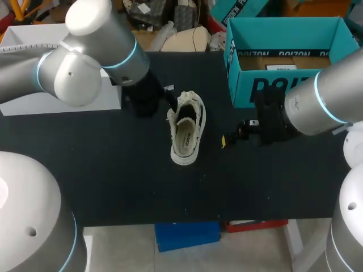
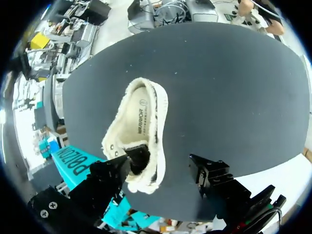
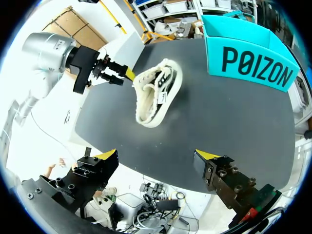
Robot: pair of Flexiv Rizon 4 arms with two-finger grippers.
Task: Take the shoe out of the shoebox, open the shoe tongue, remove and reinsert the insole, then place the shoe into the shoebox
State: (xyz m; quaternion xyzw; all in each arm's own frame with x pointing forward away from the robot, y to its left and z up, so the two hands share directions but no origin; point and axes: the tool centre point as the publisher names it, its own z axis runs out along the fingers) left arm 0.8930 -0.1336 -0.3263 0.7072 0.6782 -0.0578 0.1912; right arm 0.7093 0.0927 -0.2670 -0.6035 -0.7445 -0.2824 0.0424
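Currently out on the black counter (image 1: 113, 175), near its middle: white shoe (image 1: 186, 131), lying lengthways from far to near, opening upward, pale insole (image 1: 184, 139) showing inside. Short line of dark print on the insole, plus dark stripes and lacing along the right side toward the far end.

At the shoe's far end, left claw (image 1: 166, 97), spread wide. From the left wrist view, one finger (image 2: 127, 165) touching the shoe (image 2: 139, 122) right at the edge of its opening, the other finger well apart from it over bare counter, so no grip from two sides. Same contact seen from the right wrist view: yellow tip of the left claw (image 3: 124, 73) against the end of the shoe (image 3: 155, 92).

High over the counter to the right of the shoe, right claw (image 1: 235, 133), likewise spread wide, nothing between its fingers (image 3: 208, 156), shoe well ahead of it.

Standing open at the far right of the counter, apart from the shoe: teal shoebox (image 1: 245, 85), brown cardboard floor and a small white label (image 1: 281, 67) inside. Large dark block lettering across the near wall of the shoebox (image 3: 253, 70).
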